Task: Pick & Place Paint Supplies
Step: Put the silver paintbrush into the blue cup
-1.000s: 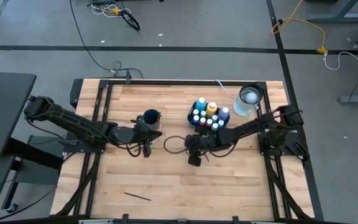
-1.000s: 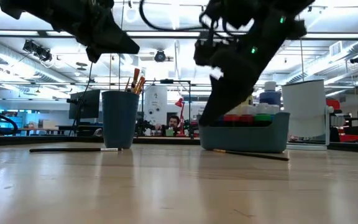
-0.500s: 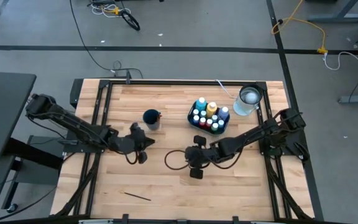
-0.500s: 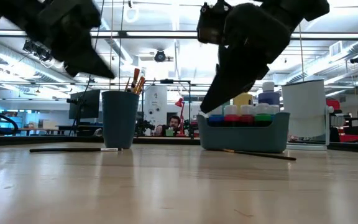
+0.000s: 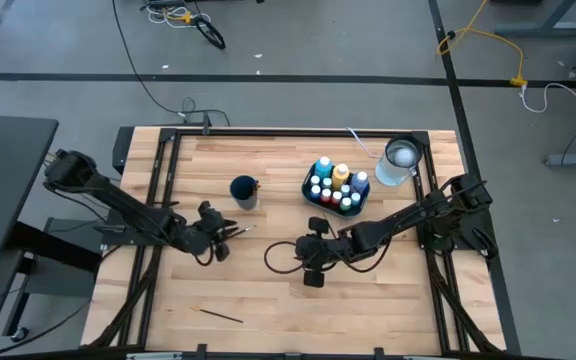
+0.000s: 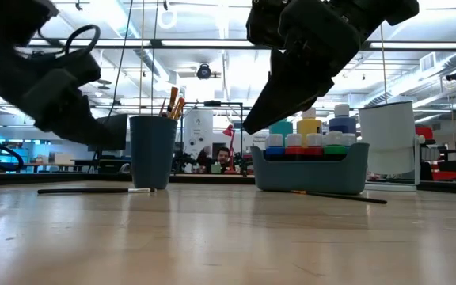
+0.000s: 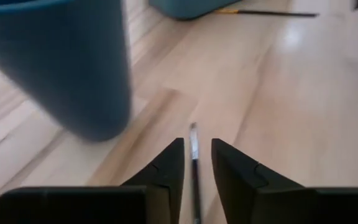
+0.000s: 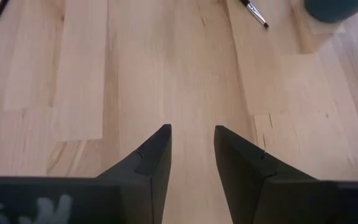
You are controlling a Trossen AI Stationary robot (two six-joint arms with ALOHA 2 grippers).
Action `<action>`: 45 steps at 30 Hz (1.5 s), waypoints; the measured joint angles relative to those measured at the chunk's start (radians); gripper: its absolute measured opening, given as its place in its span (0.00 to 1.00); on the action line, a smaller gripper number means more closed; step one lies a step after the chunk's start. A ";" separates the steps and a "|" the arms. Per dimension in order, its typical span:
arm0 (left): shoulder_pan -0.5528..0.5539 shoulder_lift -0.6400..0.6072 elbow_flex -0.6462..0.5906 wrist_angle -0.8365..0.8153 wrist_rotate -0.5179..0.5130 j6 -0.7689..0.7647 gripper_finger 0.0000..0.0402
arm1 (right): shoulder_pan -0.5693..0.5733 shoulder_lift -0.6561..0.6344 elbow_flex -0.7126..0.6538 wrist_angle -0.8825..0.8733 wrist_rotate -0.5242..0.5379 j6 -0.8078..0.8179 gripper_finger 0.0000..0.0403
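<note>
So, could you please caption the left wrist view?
Left gripper open astride a paintbrush beside the blue cup.

We count roughly ten bottles (image 5: 334,186) in one bin (image 6: 311,177), one cup (image 5: 244,191), one clear container (image 5: 399,161), three loose brushes (image 5: 221,316).

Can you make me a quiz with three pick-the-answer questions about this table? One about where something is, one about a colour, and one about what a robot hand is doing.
1. Where are the paint bottles? A in the bin; B in a drawer; C lying loose.
2. What colour is the cup? A red; B blue; C yellow.
3. The right hand is: A open and empty; B shut on a bottle; C shut on a brush.

Answers: A, the paint bottles stand together in the bin. B, the cup is dark blue. A, only bare wood shows between the right hand's fingers.
</note>
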 joint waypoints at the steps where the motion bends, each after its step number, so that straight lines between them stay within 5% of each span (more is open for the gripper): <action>1: 0.000 0.021 -0.023 0.079 0.005 0.025 0.23 | 0.000 0.000 0.000 0.000 0.002 0.000 0.31; 7: 0.000 0.172 -0.094 0.364 0.003 0.093 0.28 | -0.002 0.000 0.000 0.010 0.006 -0.003 0.31; 18: 0.004 0.438 -0.060 0.477 0.008 0.053 0.29 | -0.007 0.000 -0.001 0.068 0.032 -0.018 0.31; 28: 0.004 0.473 -0.060 0.477 -0.013 -0.065 0.22 | -0.067 0.001 -0.001 0.357 0.223 -0.208 0.31; 35: 0.005 0.473 -0.060 0.474 -0.012 -0.078 0.04 | -0.149 0.000 -0.001 0.519 0.138 -0.367 0.31; 45: 0.004 0.476 -0.062 0.500 -0.031 -0.108 0.04 | -0.164 0.001 -0.001 0.468 0.127 -0.367 0.31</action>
